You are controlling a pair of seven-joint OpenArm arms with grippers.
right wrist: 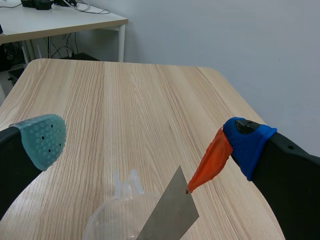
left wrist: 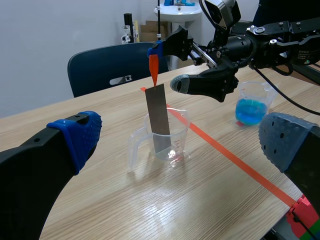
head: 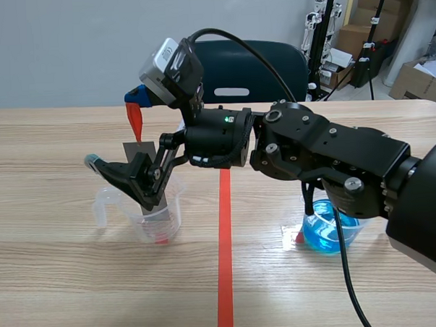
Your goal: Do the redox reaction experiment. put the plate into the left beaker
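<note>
Here the plate (left wrist: 159, 112) stands tilted inside the clear beaker (left wrist: 167, 147) on the counter (left wrist: 100, 200). An orange tag (right wrist: 210, 162) at the middle of its top edge touches the blue pad of the right end effector (right wrist: 145, 140). This end effector is wide open above the beaker and grips nothing. The left end effector (left wrist: 182, 137) is open too and faces the beaker. A blue-filled beaker (head: 329, 231) stands well apart.

A dark chair (head: 290, 66) stands behind the table (head: 64, 286), cardboard boxes (head: 353, 36) beyond.
</note>
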